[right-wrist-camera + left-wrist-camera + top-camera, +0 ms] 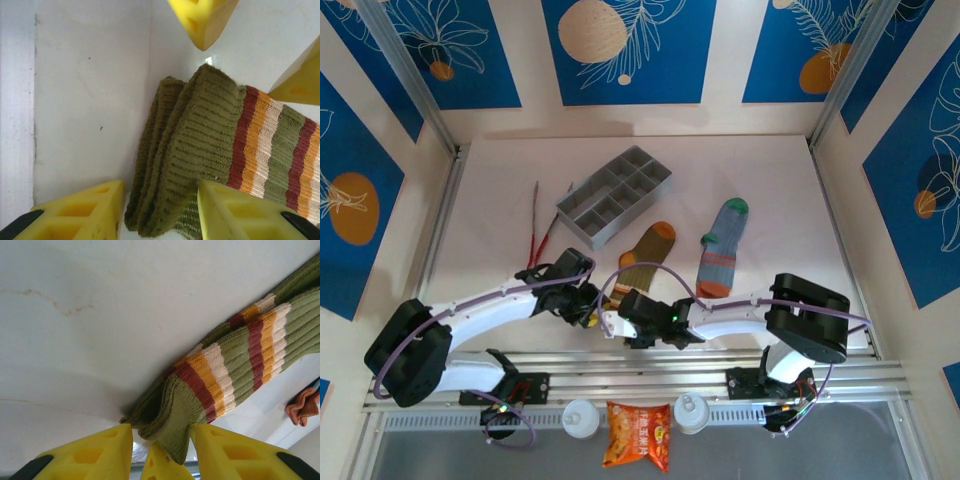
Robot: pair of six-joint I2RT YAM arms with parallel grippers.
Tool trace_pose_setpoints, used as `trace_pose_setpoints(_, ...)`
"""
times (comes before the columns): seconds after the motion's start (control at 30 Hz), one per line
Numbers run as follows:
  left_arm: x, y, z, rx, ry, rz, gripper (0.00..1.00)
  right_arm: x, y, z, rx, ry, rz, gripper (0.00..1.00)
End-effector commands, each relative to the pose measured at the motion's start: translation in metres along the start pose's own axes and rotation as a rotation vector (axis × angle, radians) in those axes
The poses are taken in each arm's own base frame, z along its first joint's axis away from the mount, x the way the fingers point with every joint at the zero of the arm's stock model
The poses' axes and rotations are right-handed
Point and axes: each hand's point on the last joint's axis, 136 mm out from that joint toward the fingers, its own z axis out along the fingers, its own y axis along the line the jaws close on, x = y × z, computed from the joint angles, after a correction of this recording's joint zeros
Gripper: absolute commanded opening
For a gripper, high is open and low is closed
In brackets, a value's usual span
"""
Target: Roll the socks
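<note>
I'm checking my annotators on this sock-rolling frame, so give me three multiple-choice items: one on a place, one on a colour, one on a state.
1. Where does the grey compartment tray sit relative to the olive sock and the grey-blue striped sock?
A) on their far side
B) on their near side
C) on top of them

2. What colour is the toe of the grey-blue striped sock?
A) orange
B) green
C) red

3. How is the cuff of the olive sock?
A) flat and untouched
B) tucked in the tray
C) bunched inside the left end effector and the right end effector

Answers:
1 A: the top view shows the tray farther out than both socks.
2 B: its far tip is green.
3 C: both wrist views show the folded cuff between yellow fingers.
</note>
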Motion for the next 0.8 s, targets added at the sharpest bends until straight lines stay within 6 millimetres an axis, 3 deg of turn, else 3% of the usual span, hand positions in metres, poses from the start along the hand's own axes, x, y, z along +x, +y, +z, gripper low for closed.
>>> trace_pose_setpoints(0.0, 0.005, 0.008, 0.005, -0.028, 0.023, -0.024, 0.38, -0.011, -0.006, 0.003, 0.036, -0.006, 0.044, 0.36)
trace_pose_setpoints(0.33, 0.016, 0.006, 0.005, -0.018, 0.059, -0.041, 0.43, 0.017, -0.002, -0.002, 0.069, 0.062, 0.207, 0.01)
trace_pose_setpoints(0.5, 0.031, 0.004, 0.012, -0.020, 0.078, -0.089, 0.53, 0.026, 0.002, -0.004, 0.049, 0.067, 0.301, 0.00)
trace_pose_setpoints(0.77, 0.043, 0.004, 0.025, -0.023, 0.090, -0.199, 0.55, 0.035, 0.002, -0.010, -0.031, 0.022, 0.549, 0.00)
